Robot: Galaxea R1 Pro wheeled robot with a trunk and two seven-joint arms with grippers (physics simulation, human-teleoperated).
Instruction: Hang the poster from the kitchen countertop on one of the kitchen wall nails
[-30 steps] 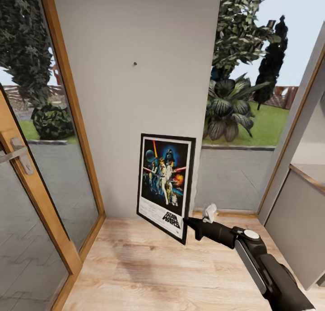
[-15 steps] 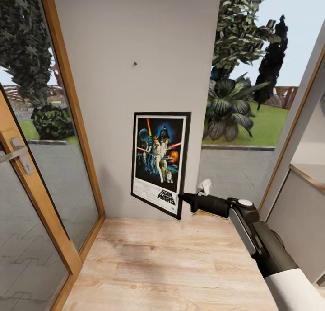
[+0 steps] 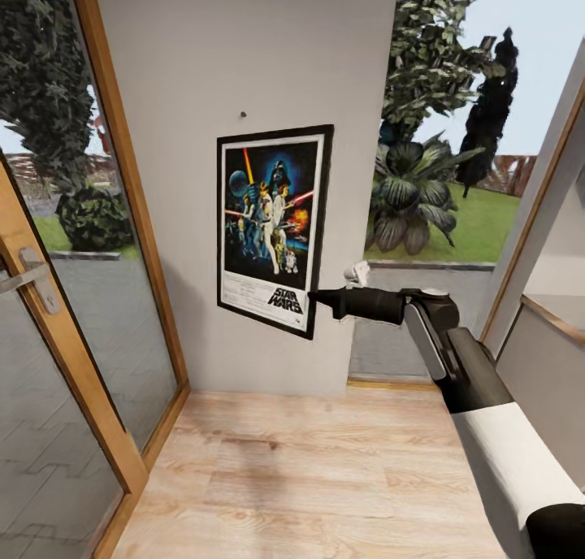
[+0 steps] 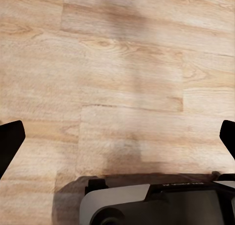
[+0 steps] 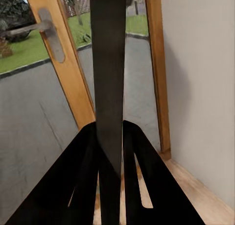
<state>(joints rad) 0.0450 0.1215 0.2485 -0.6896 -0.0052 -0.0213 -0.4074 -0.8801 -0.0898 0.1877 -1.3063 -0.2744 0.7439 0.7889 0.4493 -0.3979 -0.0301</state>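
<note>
- Poster (image 3: pixel 270 227) has gone way up the wall in the last second; its top edge is now just under the nail (image 3: pixel 243 114).
- Right gripper (image 3: pixel 314 297) fingers clamped on its lower corner.
- Left fingers spread, holding nothing.
- Probably needs a bit more lift to hook.

Right arm (image 3: pixel 479 396): black links, white forearm sleeve, grey joint cap; small white part near wrist, possibly connector.

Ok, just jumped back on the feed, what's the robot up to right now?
The right gripper is clamped on the lower right corner of the framed poster, holding it upright in front of the grey wall. The wall nail sits just above the poster's top edge, so it is not hung yet. The left gripper is open, facing the wooden floor.
</note>
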